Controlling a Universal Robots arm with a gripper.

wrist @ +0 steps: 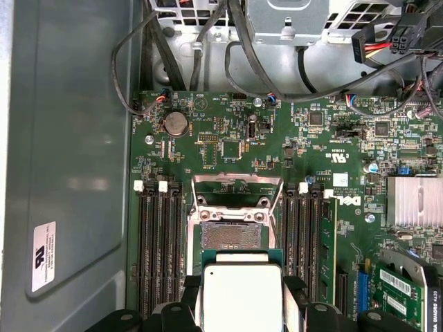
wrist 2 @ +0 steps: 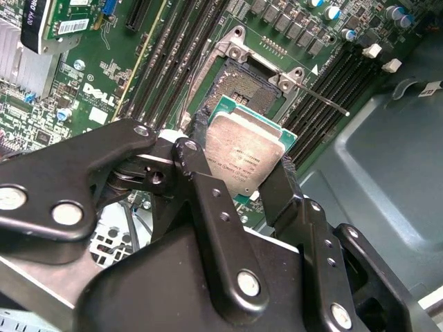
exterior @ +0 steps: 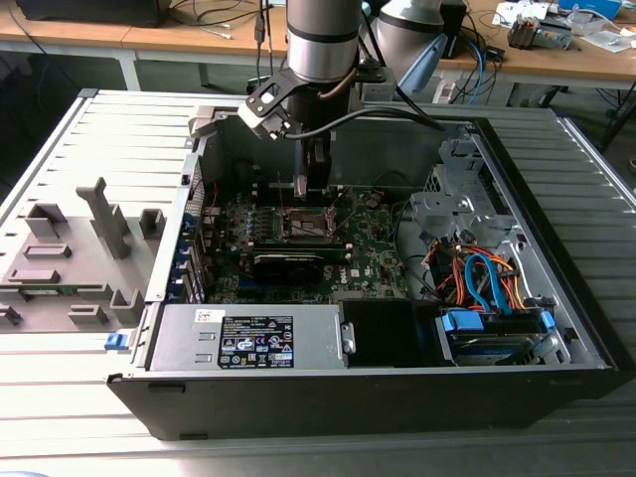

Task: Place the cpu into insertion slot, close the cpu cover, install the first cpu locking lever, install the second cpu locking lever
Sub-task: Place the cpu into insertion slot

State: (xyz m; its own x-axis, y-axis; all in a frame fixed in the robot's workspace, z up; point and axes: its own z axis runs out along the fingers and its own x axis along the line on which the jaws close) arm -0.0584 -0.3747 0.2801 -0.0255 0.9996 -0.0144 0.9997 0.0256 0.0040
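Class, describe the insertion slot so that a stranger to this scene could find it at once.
Look inside the open computer case at the green motherboard. Between two banks of long black memory slots sits the insertion slot. It alone is square, with a dark centre and a silvery metal rim.

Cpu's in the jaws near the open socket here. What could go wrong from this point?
1. The gripper grips the cpu by its edges alone; a slip or skewed descent could damage the insertion slot contacts.
2. The raised cpu cover stands right beside the slot, so the jaws might catch it.
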